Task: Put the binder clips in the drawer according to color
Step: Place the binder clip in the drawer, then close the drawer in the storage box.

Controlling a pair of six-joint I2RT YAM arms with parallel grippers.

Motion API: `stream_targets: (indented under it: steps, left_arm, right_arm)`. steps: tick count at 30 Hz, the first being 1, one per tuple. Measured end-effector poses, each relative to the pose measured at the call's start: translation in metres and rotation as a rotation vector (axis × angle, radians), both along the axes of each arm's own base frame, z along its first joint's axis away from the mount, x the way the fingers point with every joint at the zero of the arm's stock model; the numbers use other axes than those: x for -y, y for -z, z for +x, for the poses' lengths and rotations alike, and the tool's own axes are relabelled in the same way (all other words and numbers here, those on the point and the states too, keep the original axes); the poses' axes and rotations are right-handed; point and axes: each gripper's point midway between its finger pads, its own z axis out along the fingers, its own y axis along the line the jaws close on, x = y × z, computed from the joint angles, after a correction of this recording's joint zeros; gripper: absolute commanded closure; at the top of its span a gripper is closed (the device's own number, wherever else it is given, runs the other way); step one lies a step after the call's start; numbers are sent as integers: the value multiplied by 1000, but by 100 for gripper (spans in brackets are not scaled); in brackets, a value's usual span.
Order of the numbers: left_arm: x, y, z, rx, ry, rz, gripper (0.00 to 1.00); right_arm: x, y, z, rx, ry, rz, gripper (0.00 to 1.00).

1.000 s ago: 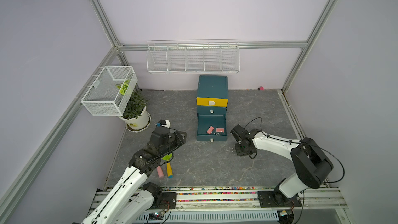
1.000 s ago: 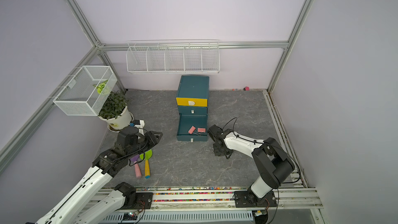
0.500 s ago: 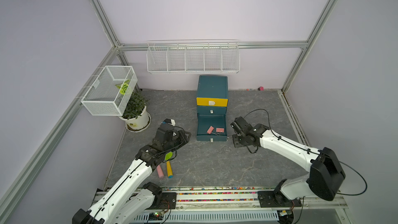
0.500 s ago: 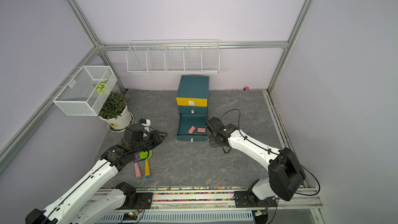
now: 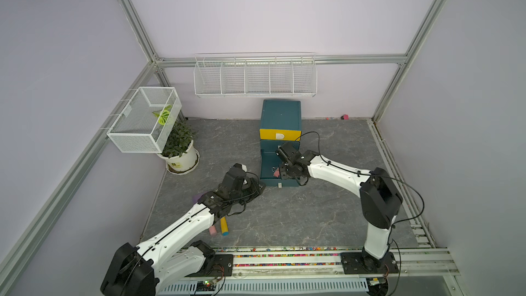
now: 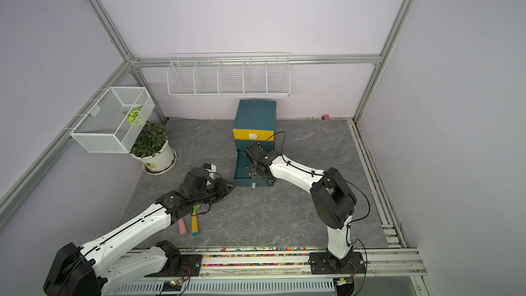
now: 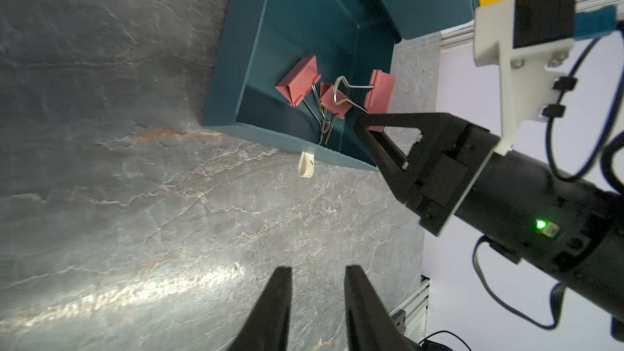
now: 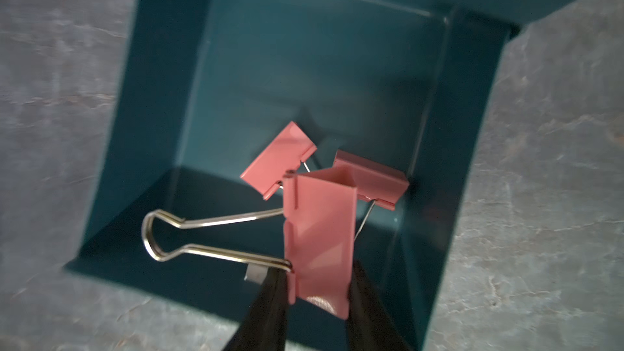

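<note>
A pink metal binder clip with silver wire handles is pinched in the right jaws, just above the pulled-out bottom drawer. The left jaws stand a little apart over the grey stone-look surface, near the drawer's front. Two more pink clips lie side by side inside the drawer. Behind, the dark-teal box has its yellow top drawer shut.

Pale lilac walls, silver aluminium frame posts. Grey marbled counter, white wire shelf basket out back.
</note>
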Motion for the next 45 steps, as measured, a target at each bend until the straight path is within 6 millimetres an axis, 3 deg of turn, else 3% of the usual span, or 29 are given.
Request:
stream_targets:
  steps: [5,11,13,18,22,26,33,40,45]
  left_arm:
    - [9,19,-2,-49,-7,-15,69]
    - [25,42,-4,-111,-12,-66,70]
    - [27,52,-7,-141,-21,-74,71]
    - [35,58,-8,-166,-44,-105,73]
    - [44,54,-1,-160,-72,-158,72]
    - [51,68,2,-198,-104,-188,67]
    - [57,98,3,-261,-164,-226,63]
    - [65,83,15,-202,-194,-299,59]
    - [68,84,20,-192,-207,-320,60]
  right_arm:
    - [4,21,2,-26,34,-34,76]
    - [6,22,6,-26,57,-25,47]
    - [5,21,6,-23,59,-21,43]
    - [9,5,3,9,59,7,47]
    - [21,-29,-7,75,59,67,49]
    - [37,-55,-18,136,68,140,50]
    - [67,-62,-43,160,80,181,50]
    - [76,-74,-57,187,73,221,50]
    - [82,-70,-64,181,73,219,50]
